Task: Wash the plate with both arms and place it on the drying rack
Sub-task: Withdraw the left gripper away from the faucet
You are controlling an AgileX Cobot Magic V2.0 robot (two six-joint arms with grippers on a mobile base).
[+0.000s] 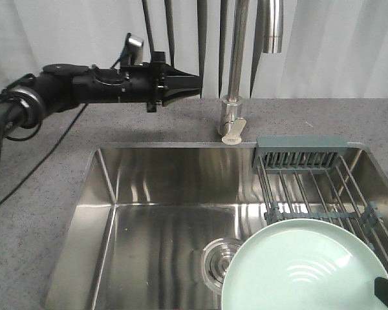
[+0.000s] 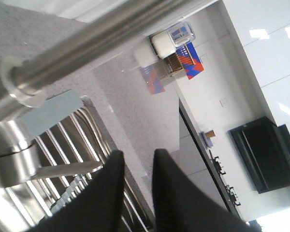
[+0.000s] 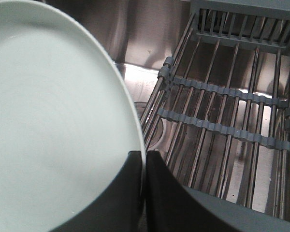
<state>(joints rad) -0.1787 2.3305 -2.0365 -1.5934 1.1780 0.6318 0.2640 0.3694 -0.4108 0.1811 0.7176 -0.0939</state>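
Plate (image 1: 304, 271) is hanging over the sink (image 1: 149, 219) beside the drying rack (image 1: 310, 187), right claw (image 3: 145, 193) pinching its rim, stiff, slick, breakable, probably needing a firm edge grip, left claw (image 2: 137, 159) hovering slightly parted and empty by the tap (image 1: 236, 64).

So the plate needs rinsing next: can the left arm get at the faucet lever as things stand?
Probably yes. The left arm's fingers hover empty beside the faucet, and its lever sits just below and beyond them, with only bare counter between and nothing visibly blocking.
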